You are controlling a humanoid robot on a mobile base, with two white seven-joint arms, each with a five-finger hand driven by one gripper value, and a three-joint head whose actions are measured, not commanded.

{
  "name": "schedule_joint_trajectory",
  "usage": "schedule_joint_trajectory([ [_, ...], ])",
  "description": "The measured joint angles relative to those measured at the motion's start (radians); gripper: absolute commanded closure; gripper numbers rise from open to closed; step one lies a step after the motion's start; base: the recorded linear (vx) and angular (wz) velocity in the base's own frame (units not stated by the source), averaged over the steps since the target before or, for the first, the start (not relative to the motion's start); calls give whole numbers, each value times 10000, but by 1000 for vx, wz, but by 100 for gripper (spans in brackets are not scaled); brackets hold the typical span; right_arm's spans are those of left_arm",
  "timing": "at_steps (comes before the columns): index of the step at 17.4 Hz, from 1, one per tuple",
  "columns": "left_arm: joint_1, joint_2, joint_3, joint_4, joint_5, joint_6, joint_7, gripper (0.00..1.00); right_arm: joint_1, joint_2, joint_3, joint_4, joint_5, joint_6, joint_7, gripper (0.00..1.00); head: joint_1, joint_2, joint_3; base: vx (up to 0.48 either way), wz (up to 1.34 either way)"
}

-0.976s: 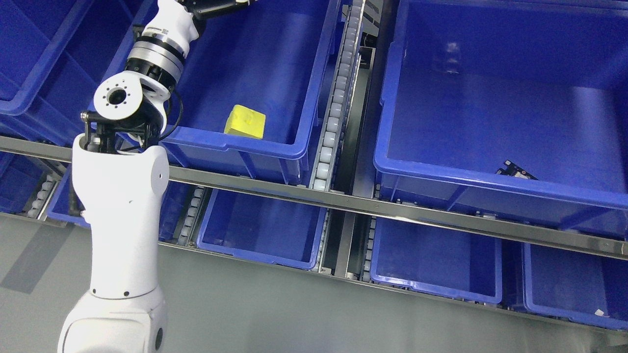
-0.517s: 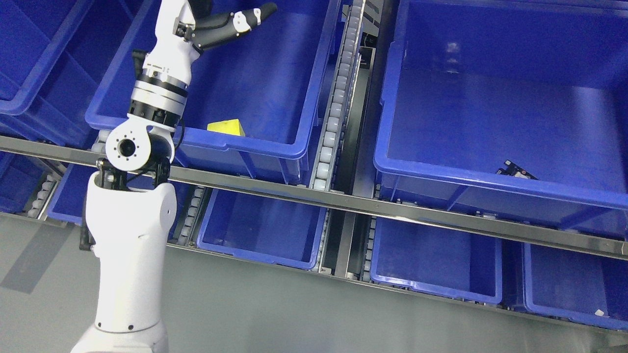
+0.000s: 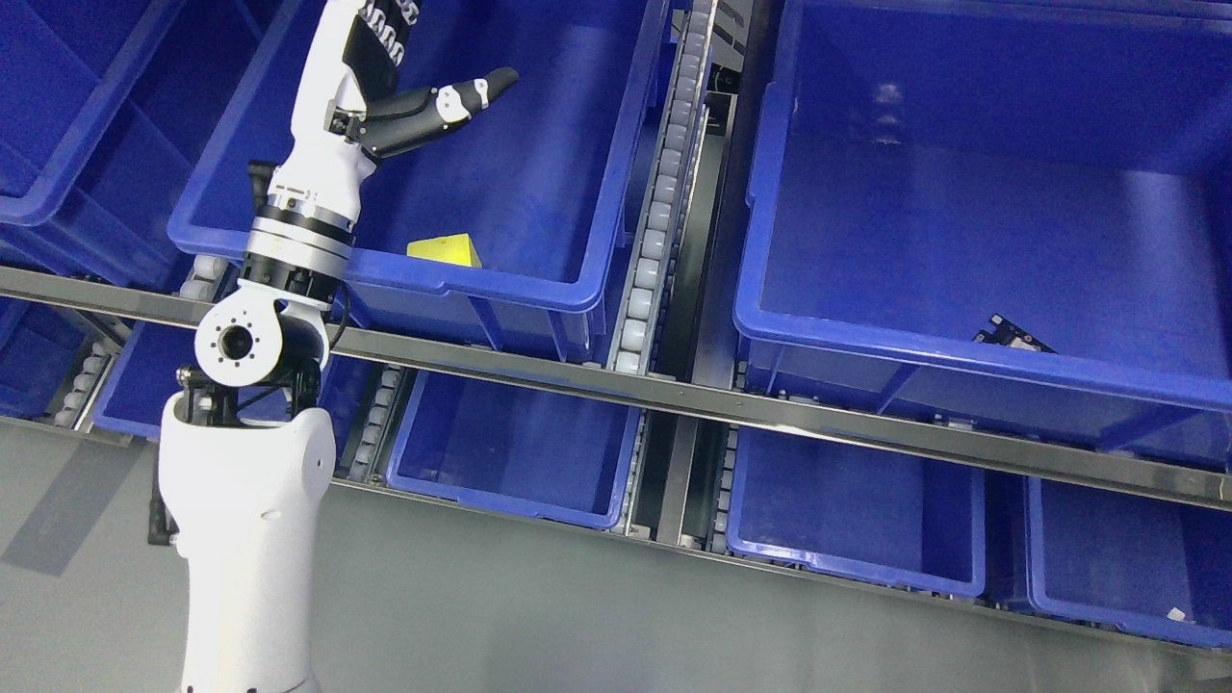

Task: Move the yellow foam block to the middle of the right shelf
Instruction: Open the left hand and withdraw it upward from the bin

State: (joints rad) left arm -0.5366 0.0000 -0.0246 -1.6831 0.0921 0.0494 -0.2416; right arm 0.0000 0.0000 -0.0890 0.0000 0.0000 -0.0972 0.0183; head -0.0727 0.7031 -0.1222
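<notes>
White left arm [image 3: 250,481] rises from lower left; my left hand [image 3: 404,96] has dropped slightly into the left bin [image 3: 539,279], one dark finger [image 3: 452,96] extended, the rest cropped, nothing held. Yellow foam block [image 3: 445,249]: near the bin's front wall, tipped since a second ago, now showing only an edge, so I judge a regrasp is needed. Roller rail [image 3: 654,221] between bins. Right bin [image 3: 770,318]: the destination, holding only a small dark item [image 3: 1011,336].

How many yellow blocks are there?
1. The yellow block lies in the left bin on the middle shelf, near its front wall, which partly hides it. More could be hidden behind bin walls.
</notes>
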Motion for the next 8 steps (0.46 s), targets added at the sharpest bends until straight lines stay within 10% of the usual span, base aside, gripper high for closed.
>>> schedule_joint_trajectory([
  [8, 147, 0, 135, -196, -1, 255, -1, 0, 0, 0, 0, 0, 0, 1, 0, 0, 0, 1, 0, 0, 0],
])
